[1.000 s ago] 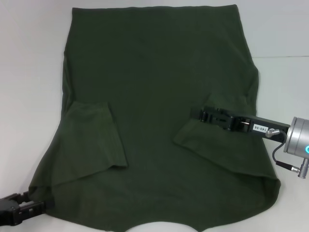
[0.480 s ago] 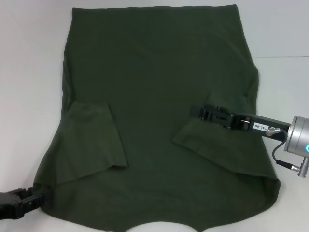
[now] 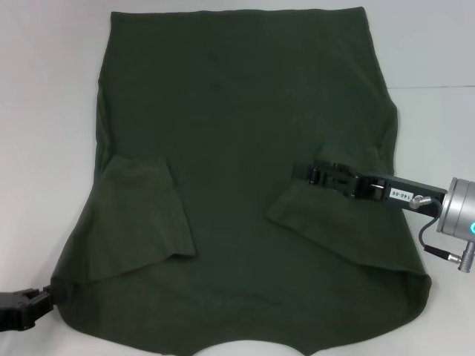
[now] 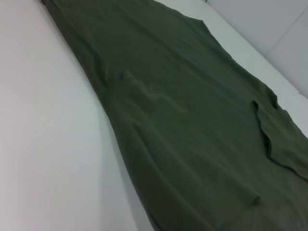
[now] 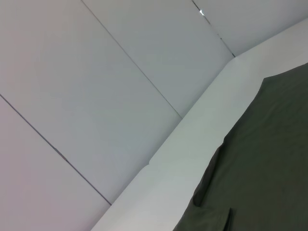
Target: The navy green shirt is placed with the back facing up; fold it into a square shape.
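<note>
Shirt (image 3: 245, 148) flat on desk (image 3: 44, 89), back up, sleeves tucked inward for squaring. Right gripper (image 3: 303, 172) over folded right sleeve, left gripper (image 3: 46, 297) at near-left corner; finger states: right cannot tell, left closing.

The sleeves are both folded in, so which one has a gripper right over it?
The right sleeve: the right gripper reaches across its top edge. The left sleeve lies bare; the left gripper sits down at the shirt's near left corner.
</note>
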Robot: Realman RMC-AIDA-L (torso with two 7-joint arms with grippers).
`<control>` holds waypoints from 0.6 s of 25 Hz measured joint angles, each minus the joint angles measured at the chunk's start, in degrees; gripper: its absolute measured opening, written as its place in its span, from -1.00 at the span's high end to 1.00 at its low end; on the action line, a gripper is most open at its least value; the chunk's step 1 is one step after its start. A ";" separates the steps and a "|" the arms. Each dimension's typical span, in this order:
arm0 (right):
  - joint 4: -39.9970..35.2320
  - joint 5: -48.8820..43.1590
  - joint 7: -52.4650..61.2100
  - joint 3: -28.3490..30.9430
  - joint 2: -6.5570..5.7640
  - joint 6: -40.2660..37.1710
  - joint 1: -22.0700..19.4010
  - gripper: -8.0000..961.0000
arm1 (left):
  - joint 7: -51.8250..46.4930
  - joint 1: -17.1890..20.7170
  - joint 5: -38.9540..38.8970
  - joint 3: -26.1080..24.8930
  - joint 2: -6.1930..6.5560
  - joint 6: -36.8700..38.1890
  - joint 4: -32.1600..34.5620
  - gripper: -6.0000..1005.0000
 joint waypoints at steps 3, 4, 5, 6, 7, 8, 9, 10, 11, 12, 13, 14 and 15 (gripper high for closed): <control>0.00 -0.04 0.12 -0.06 -0.01 0.00 -0.03 -0.81 | -0.37 -0.16 0.00 0.02 0.03 0.02 0.01 0.71; -0.01 -0.14 0.28 -0.15 -0.07 -0.01 -0.06 -0.81 | -0.58 -0.28 0.00 0.02 0.08 0.11 0.00 0.74; -0.02 -0.29 0.62 -0.31 -0.25 -0.02 -0.11 -0.81 | -0.77 -0.36 -0.01 0.02 0.12 0.21 0.01 0.78; -0.08 -0.53 1.27 -0.55 -0.49 -0.13 -0.21 -0.81 | -0.94 -0.46 -0.04 0.02 0.13 0.30 0.00 0.81; -0.21 -0.86 2.22 -0.82 -0.77 -0.32 -0.36 -0.81 | -1.15 -0.62 -0.09 0.02 0.16 0.41 0.00 0.84; -0.43 -1.32 3.34 -1.00 -1.19 -0.58 -0.55 -0.81 | -1.44 -0.76 -0.19 0.02 0.16 0.52 0.01 0.87; -0.75 -2.02 4.88 -1.15 -1.72 -1.08 -0.78 -0.81 | -1.69 -0.87 -0.26 0.03 0.17 0.60 0.01 0.90; -1.13 -2.91 6.42 -1.24 -2.41 -1.64 -1.05 -0.81 | -2.03 -1.01 -0.36 0.00 0.17 0.69 0.00 0.93; -1.48 -4.16 8.10 -1.28 -3.07 -2.51 -1.34 -0.81 | -2.24 -1.11 -0.47 -0.05 0.17 0.75 0.00 0.94; -1.91 -5.35 9.85 -1.27 -3.85 -3.43 -1.72 -0.81 | -2.53 -1.18 -0.59 -0.17 0.17 0.80 -0.08 0.94; -2.39 -6.65 11.79 -1.26 -4.64 -4.47 -2.33 -0.81 | -2.63 -1.24 -0.66 -0.23 0.17 0.80 -0.14 0.94; -2.77 -7.32 13.12 -1.16 -5.25 -5.14 -2.88 -0.81 | -2.74 -1.33 -0.72 -0.26 0.17 0.79 -0.23 0.94; -3.21 -8.10 14.64 -1.02 -5.94 -6.02 -3.64 -0.81 | -2.78 -1.36 -0.73 -0.30 0.15 0.73 -0.31 0.94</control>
